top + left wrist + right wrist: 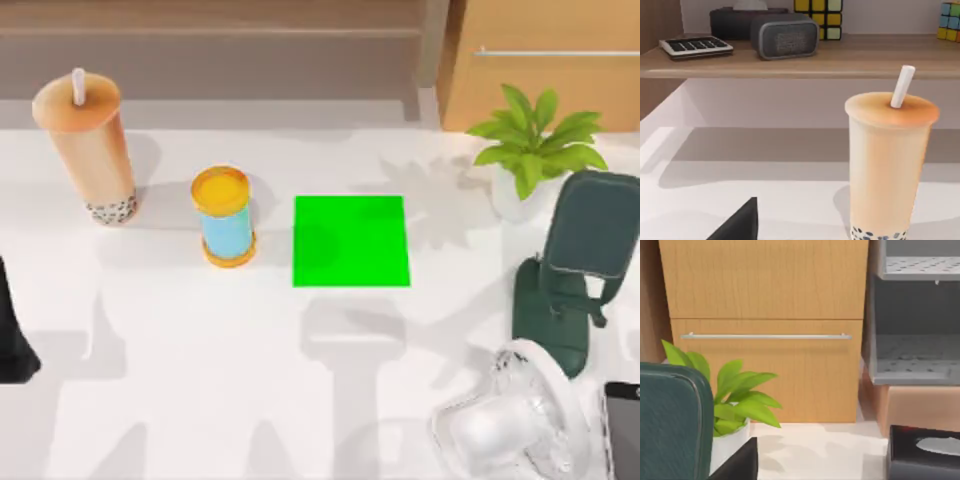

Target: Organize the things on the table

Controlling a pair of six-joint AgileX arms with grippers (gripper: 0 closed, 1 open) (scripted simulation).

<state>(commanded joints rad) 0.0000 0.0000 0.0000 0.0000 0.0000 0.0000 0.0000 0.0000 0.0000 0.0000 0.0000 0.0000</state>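
- The bubble tea cup (88, 150) stands upright at the far left of the tabletop (200, 380), its white straw (78, 86) sticking out of the lid.
- A yellow-capped blue can (224, 218) stands between the cup and the green patch (350, 241), which has nothing on it.
- The desk fan (510, 420) sits at the near right corner, with the smartphone (623, 425) just beside it at the right edge.
- A dark green stand (575, 270) and a potted plant (535, 150) crowd the right side behind the fan.
- The left arm (12, 345) is at the left edge; a dark tip (740, 222) of the left claw shows in the left wrist view, and I cannot tell whether it is apart or together.
- A dark tip (737, 462) of the right claw shows in the right wrist view; its state I cannot tell either.
- Risk, as I judge it: the tall cup would tip if struck high or gripped near the lid.
- The fan's clear cage looks awkward to grip, and a reach for it could knock the phone off the edge or bump the stand.
- No brand, label or writing can be read on any item.
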